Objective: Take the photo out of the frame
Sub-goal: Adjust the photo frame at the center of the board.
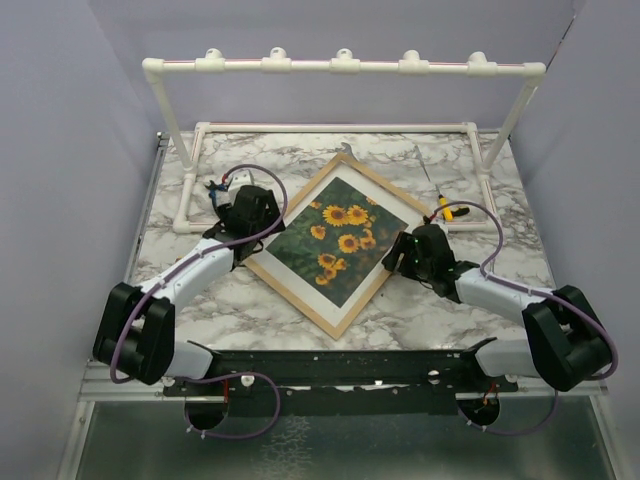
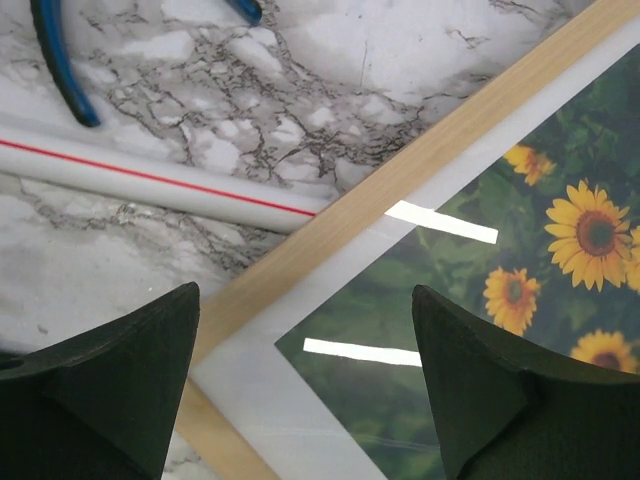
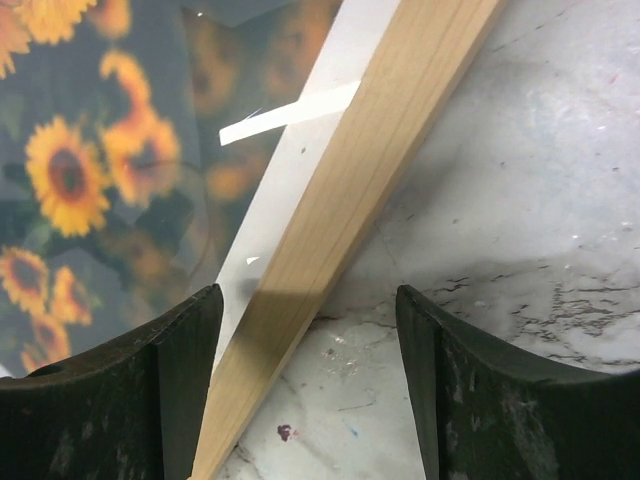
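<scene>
Sitting in the frame (image 1: 290, 298), the photo (image 1: 345, 243) seems glazed.

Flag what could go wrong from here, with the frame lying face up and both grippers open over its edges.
1. The photo sits behind a reflective cover in the frame. The back is underneath, so it probably needs turning, and the thin wood edging may slip from the left gripper or right gripper.
2. The white pipe meets the frame's edge and could snag it.
3. The screwdriver lies close and may get knocked.
</scene>
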